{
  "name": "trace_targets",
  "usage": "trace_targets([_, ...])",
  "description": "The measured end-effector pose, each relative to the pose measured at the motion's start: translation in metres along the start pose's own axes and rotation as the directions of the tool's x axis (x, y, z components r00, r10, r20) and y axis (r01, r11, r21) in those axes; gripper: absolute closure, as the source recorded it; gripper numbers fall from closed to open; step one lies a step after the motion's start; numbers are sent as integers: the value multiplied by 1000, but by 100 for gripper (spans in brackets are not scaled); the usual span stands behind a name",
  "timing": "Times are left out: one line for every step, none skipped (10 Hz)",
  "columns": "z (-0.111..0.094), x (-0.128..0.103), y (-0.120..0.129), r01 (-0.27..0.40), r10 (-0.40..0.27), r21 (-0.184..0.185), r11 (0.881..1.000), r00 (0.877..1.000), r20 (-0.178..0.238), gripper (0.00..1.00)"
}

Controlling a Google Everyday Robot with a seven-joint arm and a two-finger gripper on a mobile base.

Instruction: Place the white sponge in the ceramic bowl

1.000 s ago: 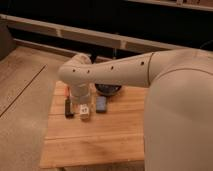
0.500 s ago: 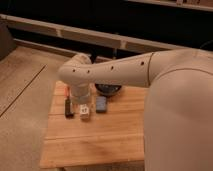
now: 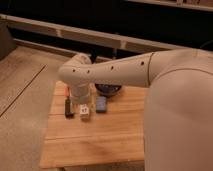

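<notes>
The white sponge (image 3: 101, 103), a small blue-grey block, lies flat on the wooden table (image 3: 100, 142) just in front of the ceramic bowl (image 3: 109, 89). The bowl is dark and round and partly hidden behind my arm. My gripper (image 3: 81, 103) points down at the table just left of the sponge, mostly hidden by the wrist above it. It stands open and nothing shows in its hold. The sponge lies free beside it.
A white bar with dark marks (image 3: 84, 112) pokes out below the gripper. A black-handled tool (image 3: 68, 107) lies to its left near the table's left edge. My big white arm covers the table's right side. Dark shelving runs behind.
</notes>
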Motion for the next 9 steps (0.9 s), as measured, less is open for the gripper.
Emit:
trace_targets([0, 0, 0, 0, 0, 0, 1000, 1000, 0, 35])
trace_targets([0, 0, 0, 0, 0, 0, 1000, 1000, 0, 35])
trace_targets([0, 0, 0, 0, 0, 0, 1000, 1000, 0, 35])
trace_targets([0, 0, 0, 0, 0, 0, 1000, 1000, 1, 35])
trace_targets([0, 0, 0, 1, -1, 1, 1000, 1000, 2, 35])
trace_targets([-5, -6, 1, 11, -11, -7, 1000, 1000, 24, 35])
trace_targets([-16, -20, 7, 44, -42, -28, 999, 996, 77, 35])
trace_targets([-32, -33, 16, 99, -91, -46, 994, 986, 139, 35])
trace_targets([-48, -44, 23, 158, -145, -51, 986, 970, 197, 35])
